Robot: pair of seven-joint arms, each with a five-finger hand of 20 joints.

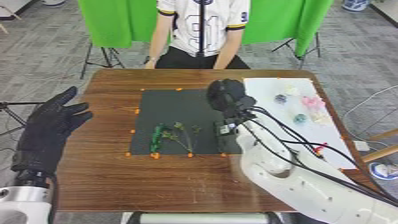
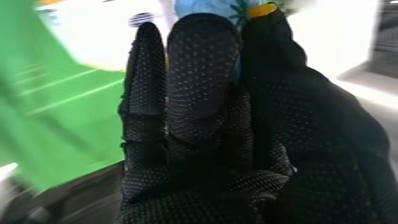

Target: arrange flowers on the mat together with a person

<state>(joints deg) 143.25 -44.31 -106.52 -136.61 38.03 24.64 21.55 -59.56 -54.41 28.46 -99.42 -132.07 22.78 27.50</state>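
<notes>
My right hand (image 1: 228,95) is over the far right part of the dark mat (image 1: 169,107) in the head view. In the right wrist view, that hand (image 2: 200,75) pinches a light blue flower (image 2: 202,7) between fingertips and thumb; a yellow piece (image 2: 262,10) shows by the thumb tip. On the mat's near left part lie a green stem (image 1: 157,136) and a thin leafy stem (image 1: 188,136). My left hand (image 1: 46,125) stays beside the table's left edge, fingers extended. A white sheet (image 1: 320,137) holds a pink flower (image 1: 313,102) and a teal flower (image 1: 299,118).
Orange markers (image 1: 155,156) line the mat's edges on the brown table (image 1: 107,175). Near the white sheet's near end is a small red item (image 1: 320,148), close to my right arm and its cables. A green curtain (image 1: 275,30) hangs beyond the table.
</notes>
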